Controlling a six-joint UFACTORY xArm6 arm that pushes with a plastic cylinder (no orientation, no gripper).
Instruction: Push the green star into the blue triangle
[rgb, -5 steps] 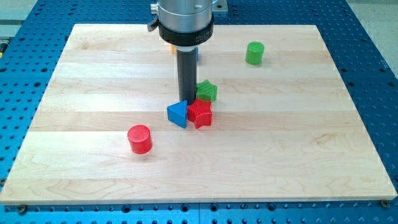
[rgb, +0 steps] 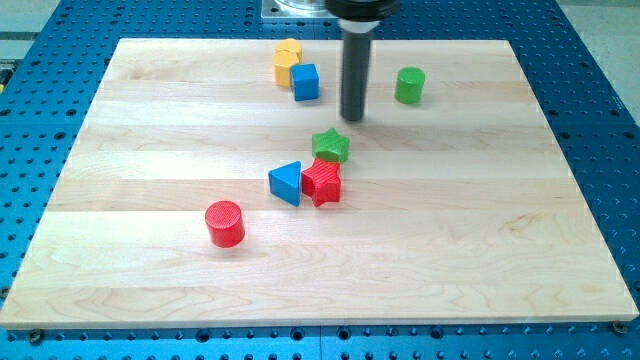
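The green star (rgb: 331, 146) lies near the board's middle, touching the top of a red star (rgb: 322, 182). The blue triangle (rgb: 286, 183) lies just left of the red star, down-left of the green star, with a small gap to it. My tip (rgb: 352, 118) rests on the board above and slightly right of the green star, a short gap away, touching no block.
A blue cube (rgb: 305, 81) and a yellow block (rgb: 288, 58) sit together near the view's top. A green cylinder (rgb: 409, 85) stands at the upper right. A red cylinder (rgb: 225, 223) stands at the lower left. The wooden board (rgb: 500, 250) lies on a blue perforated table.
My tip has moved from just left of the green star, above the blue triangle, up and to the right. The blue cube and yellow block now show. The blocks have not moved.
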